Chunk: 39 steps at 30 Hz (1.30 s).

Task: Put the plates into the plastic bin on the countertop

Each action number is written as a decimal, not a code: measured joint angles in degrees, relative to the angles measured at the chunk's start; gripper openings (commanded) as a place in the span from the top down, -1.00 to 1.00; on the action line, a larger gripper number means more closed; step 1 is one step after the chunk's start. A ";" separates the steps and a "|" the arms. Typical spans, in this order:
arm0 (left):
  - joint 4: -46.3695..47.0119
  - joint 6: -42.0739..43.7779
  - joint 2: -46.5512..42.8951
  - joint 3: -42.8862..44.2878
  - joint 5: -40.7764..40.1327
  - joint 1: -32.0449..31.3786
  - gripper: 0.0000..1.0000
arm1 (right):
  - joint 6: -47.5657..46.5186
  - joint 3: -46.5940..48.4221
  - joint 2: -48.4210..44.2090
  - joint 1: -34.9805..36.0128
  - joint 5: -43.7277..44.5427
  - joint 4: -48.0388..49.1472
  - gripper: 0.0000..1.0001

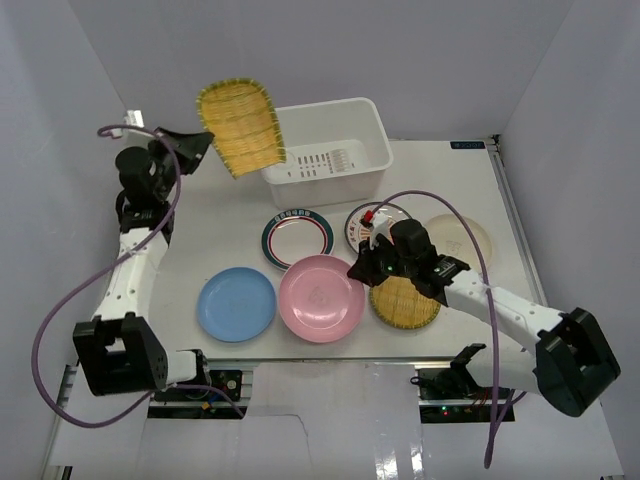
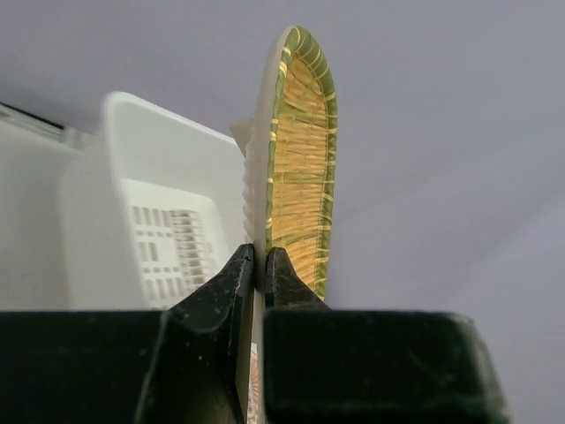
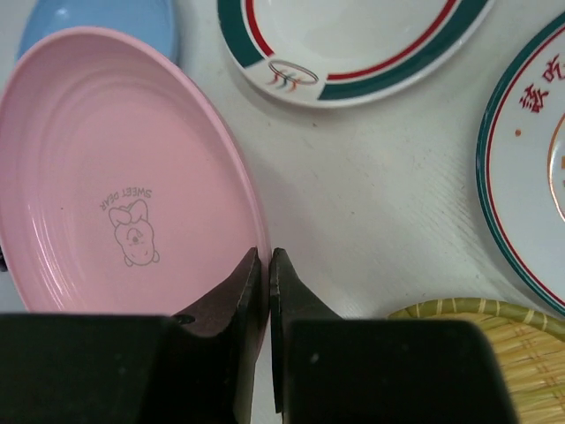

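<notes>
Item: raised yellow plate (image 2: 300,159). The left hand (image 2: 260,265) was clamped on its rim, holding it on edge in the air. The disc stood straight out from the fingers, woven face turned away from the bin (image 1: 330,185) beside and below that hand.

Step judged: carrying to the bin. Next: swing over, tilt flat, release.

The right hand (image 3: 267,265) was pinched on the rim of the pink plate (image 3: 115,177), which lay flat on the worktop (image 1: 220,220).

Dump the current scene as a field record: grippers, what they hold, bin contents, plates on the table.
left gripper: shut on yellow woven plate, raised on edge near the left end of the plastic bin
right gripper: shut on rim of pink plate, which lies on the countertop
plastic bin: no plate seen inside
other plates on countertop: light blue plate, green-red rimmed plate, red-lettered plate, cream plate, second woven plate
</notes>
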 measured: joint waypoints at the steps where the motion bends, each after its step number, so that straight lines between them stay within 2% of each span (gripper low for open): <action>1: -0.15 0.48 2.29 2.47 -0.15 -2.36 1.00 | 0.26 -0.04 -1.75 0.09 -0.17 -0.07 0.84; 5: -2.16 2.71 16.20 16.90 -0.50 -12.00 1.00 | 1.44 -0.07 -8.22 0.39 -0.13 -0.63 0.84; 6: -2.71 2.93 18.45 19.26 -0.44 -12.98 1.00 | 1.53 -0.04 -9.57 0.42 -0.11 -1.09 0.84; 9: -5.46 4.52 32.41 32.94 -0.68 -16.63 1.00 | 1.62 -0.04 -12.85 0.42 0.28 -2.75 0.84; 16: -11.61 6.64 54.58 53.29 -1.95 -18.16 1.00 | 1.68 0.59 -15.96 0.42 2.01 -6.25 0.85; 21: -13.86 6.56 63.52 58.69 -1.07 -18.14 1.00 | 2.91 4.98 -15.76 0.37 6.56 -7.91 0.85; 22: -13.99 6.54 64.41 58.95 -0.61 -18.14 0.92 | 3.02 6.67 -15.28 0.28 7.72 -8.17 0.85; 24: -13.88 6.29 65.68 59.23 0.46 -18.16 0.64 | 3.26 10.64 -13.62 -0.17 10.05 -7.93 0.85; 25: -14.08 6.16 65.81 59.23 0.83 -18.16 0.46 | 3.41 12.66 -12.57 -0.61 10.86 -7.80 0.85; 26: -14.43 5.84 65.81 59.23 1.11 -18.34 0.15 | 3.65 15.13 -10.93 -1.42 11.69 -7.58 0.85; 29: -13.75 5.75 65.66 59.52 2.32 -18.64 -0.27 | 4.59 21.59 -5.27 -5.25 12.94 -5.44 0.85; 33: -13.90 6.75 64.37 59.87 3.61 -18.49 -0.55 | 6.38 28.17 3.15 -11.96 13.60 -2.12 0.85; 36: -14.05 7.80 60.28 57.68 4.04 -18.14 -0.59 | 7.48 33.16 10.32 -15.47 14.60 -0.61 0.84; 39: -13.84 8.55 50.38 49.37 4.00 -17.33 -0.58 | 7.72 39.58 18.51 -16.79 16.26 0.20 0.85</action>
